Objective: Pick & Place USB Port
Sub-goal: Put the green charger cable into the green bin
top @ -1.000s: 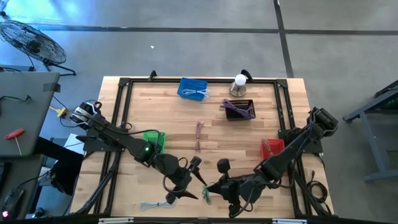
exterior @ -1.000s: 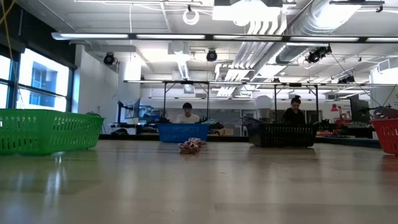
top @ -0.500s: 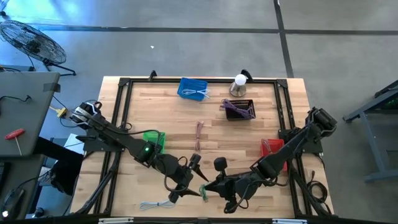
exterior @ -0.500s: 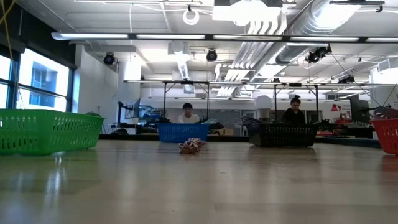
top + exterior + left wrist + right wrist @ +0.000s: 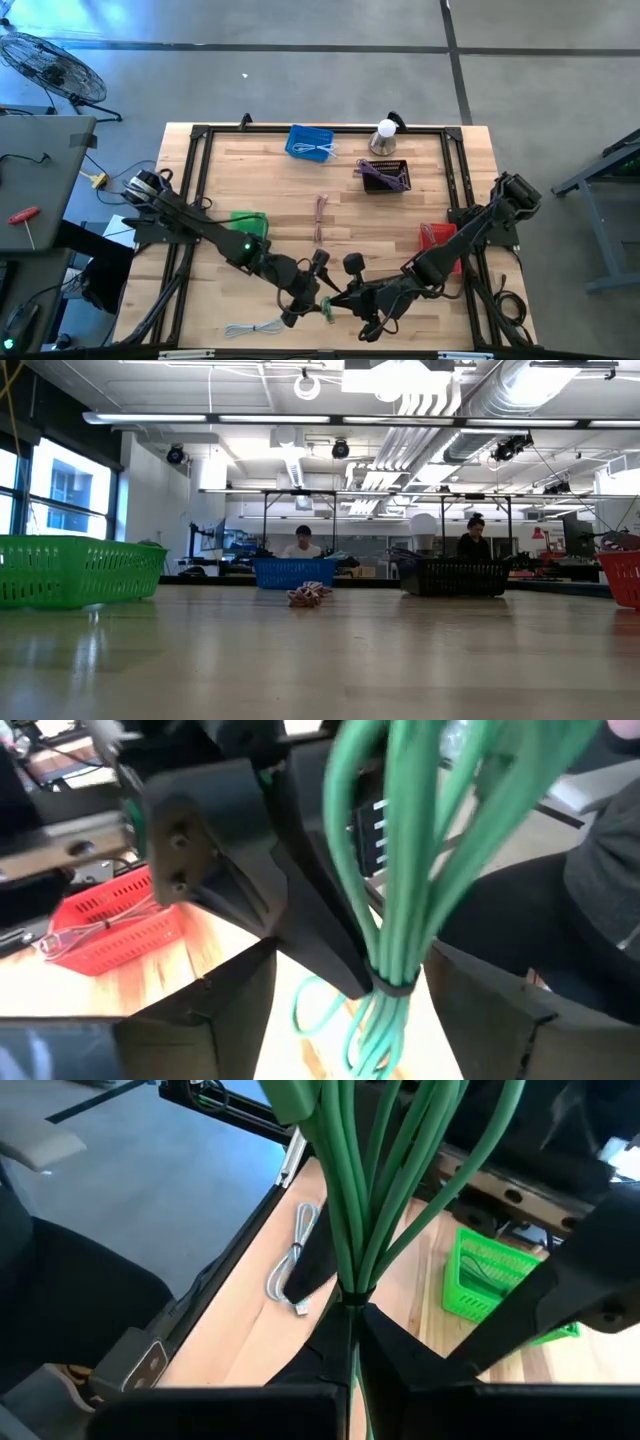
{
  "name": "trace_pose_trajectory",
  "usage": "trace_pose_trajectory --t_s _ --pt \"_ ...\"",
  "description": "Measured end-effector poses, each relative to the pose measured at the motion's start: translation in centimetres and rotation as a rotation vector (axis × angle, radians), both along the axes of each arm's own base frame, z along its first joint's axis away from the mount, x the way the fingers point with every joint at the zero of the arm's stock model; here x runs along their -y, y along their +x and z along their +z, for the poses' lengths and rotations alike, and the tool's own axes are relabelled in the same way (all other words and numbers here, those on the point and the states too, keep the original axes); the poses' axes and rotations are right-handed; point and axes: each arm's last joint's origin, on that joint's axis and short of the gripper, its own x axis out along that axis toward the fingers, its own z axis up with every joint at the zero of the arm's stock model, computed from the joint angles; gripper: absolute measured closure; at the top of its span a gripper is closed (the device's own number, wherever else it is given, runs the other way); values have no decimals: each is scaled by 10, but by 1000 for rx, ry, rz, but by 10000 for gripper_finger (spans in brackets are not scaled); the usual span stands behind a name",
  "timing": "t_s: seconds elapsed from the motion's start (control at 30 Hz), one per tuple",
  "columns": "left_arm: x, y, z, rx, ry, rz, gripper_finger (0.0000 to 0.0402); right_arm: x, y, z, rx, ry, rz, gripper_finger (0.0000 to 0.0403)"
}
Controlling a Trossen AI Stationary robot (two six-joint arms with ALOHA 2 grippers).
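Observation:
A green cable bundle [image 5: 327, 309], tied near one end, is near the table's near edge, between both grippers. My right gripper [image 5: 338, 299] comes from the right and is shut on the green cable bundle [image 5: 362, 1200]. My left gripper [image 5: 311, 297] comes from the left and is open. Its two fingers stand on either side of the green bundle [image 5: 400, 870] without touching it. In the left wrist view my left gripper [image 5: 355, 965] frames the tie and the right gripper's dark finger [image 5: 300, 925]. Neither gripper shows in the low view. My right gripper pinches the green bundle between its two fingers at the black tie [image 5: 350, 1292], where the strands are gathered. The strands fan out beyond the fingertips [image 5: 335, 1342]. A short loop end [image 5: 325, 1017] hangs past the tie, above the table.
A white cable [image 5: 251, 327] lies near the near edge, left of the grippers. A pink cable [image 5: 320, 215] lies mid-table. Baskets stand around: green [image 5: 248, 224], blue [image 5: 310, 142], black [image 5: 385, 176], red [image 5: 437, 238]. A black frame [image 5: 195, 190] borders the table.
My left gripper has moved toward the table's right, up to the green bundle, and now straddles it. My right gripper with the bundle has barely moved.

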Motion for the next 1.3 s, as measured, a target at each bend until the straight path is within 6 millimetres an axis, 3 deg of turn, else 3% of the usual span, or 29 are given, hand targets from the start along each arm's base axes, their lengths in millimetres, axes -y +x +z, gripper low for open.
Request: trace_pose_trajectory --t_s 0.4,0.63,0.93,1.07,1.3 --pt "0 -2 5 28 0 -14 268 0 -1 -2 -16 -2 8 403" --pt "0 -2 6 49 45 -36 384 0 -1 -3 -36 44 15 398" --pt "-3 -4 6 40 78 23 390 -5 -5 -5 -74 101 3 321" --pt "-7 -8 9 14 84 128 392 -8 -10 -7 -80 83 -34 301" --pt "-25 -54 21 -129 221 563 394 -14 -21 -14 -153 67 -59 298"
